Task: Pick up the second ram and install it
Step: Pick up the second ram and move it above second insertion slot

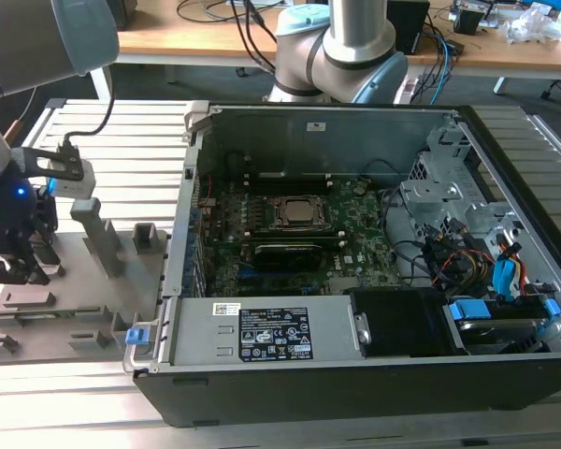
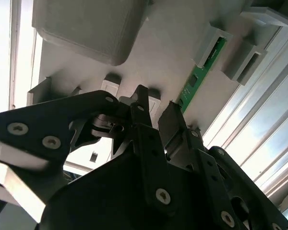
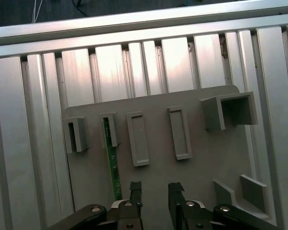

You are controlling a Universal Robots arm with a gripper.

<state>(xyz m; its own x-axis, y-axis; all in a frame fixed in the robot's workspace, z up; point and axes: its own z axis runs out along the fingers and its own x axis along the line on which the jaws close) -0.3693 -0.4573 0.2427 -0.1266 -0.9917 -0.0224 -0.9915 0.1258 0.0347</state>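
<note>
**Hand released; second ram beside it, outside the jaws**

Second wrist view: the black fingers sit closest to the lens. They are spread apart with nothing between them. The second ram, a green stick standing on edge, runs from a grey bracket on the fixture plate to a point just beside one finger. Whether the two touch cannot be confirmed. A rounded grey block rises at the plate's far side, well apart from the ram.

First wrist view: the hand is empty, with its gap open. The second ram lies alongside the outer face of one finger, not within the gap. A raised slot block stands just beside the ram on the hand's side, and a small bracket flanks it on the other side. The slatted aluminium surface extends beyond the plate's edge.

Exterior view: the hand hangs over the fixture plate at the exterior view's left. The computer case stands just beside the plate towards the exterior view's right. Its side wall rises between the plate and the motherboard.
</note>
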